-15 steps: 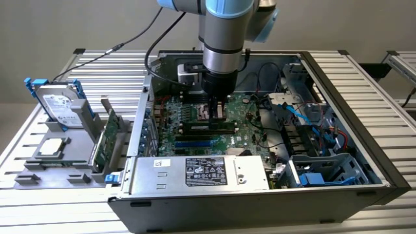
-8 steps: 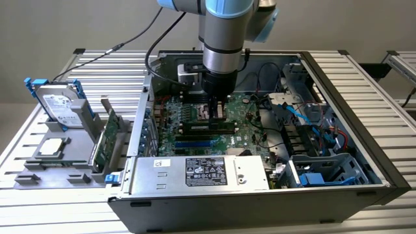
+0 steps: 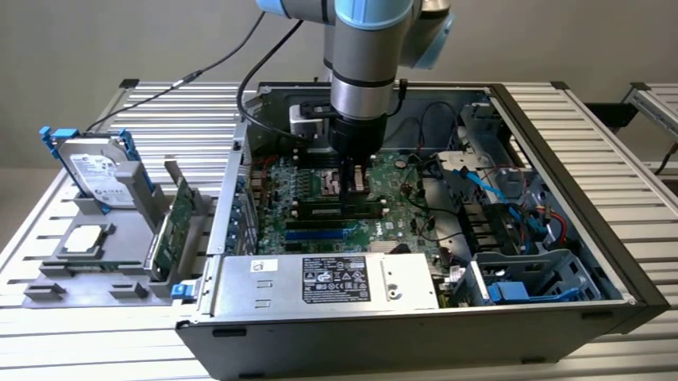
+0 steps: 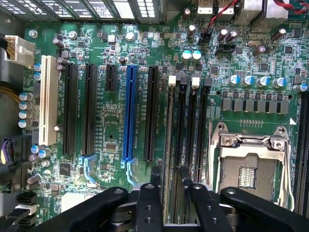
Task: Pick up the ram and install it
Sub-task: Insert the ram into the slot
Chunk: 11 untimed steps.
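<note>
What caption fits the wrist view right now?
Open end effector straddles the ram, upright in a memory slot on the green motherboard.

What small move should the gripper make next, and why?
Probably lift the gripper straight up: its fingers stand apart on both sides of the ram, which already sits upright in a memory slot.

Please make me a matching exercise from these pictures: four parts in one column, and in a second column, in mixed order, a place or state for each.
1. hard drive
2. power supply
3. processor socket
4. ram

A. on the motherboard, framed in metal
B. between the fingers of the pincer
C. upright in the grey holder, outside the case
D. inside the case, carrying a black label

Pairs: 1-C, 2-D, 3-A, 4-B
</note>
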{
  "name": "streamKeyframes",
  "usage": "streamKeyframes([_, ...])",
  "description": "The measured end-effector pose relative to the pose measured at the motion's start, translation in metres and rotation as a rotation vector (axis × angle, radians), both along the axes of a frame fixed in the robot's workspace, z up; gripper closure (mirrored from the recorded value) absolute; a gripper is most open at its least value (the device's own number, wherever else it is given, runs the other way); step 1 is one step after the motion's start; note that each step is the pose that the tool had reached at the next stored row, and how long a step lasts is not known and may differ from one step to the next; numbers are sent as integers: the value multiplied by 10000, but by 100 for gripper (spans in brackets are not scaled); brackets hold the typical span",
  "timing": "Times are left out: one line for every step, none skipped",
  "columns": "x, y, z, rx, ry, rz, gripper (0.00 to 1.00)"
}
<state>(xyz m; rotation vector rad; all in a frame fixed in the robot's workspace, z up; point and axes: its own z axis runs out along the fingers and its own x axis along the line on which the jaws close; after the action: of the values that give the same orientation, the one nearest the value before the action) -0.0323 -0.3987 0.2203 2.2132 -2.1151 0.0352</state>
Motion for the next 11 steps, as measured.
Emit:
streamKeyframes([0, 0, -1, -2, 0, 0, 67])
streamKeyframes([0, 0, -2, -5, 0, 0, 61])
streamKeyframes([0, 0, -3, -10, -1, 0, 61])
streamKeyframes([0, 0, -4, -15, 0, 0, 55])
streamKeyframes([-3, 0, -4, -17, 0, -1, 49])
streamKeyframes([-5, 0, -1, -18, 0, -2, 49])
streamKeyframes([-9, 0, 4, -17, 0, 0, 43])
streamKeyframes([-15, 0, 12, -16, -1, 0, 43])
streamKeyframes([-24, 0, 24, -16, -1, 0, 43])
streamKeyframes([-31, 0, 38, -17, 0, 0, 43])
streamKeyframes([-38, 0, 53, -16, -1, 1, 43])
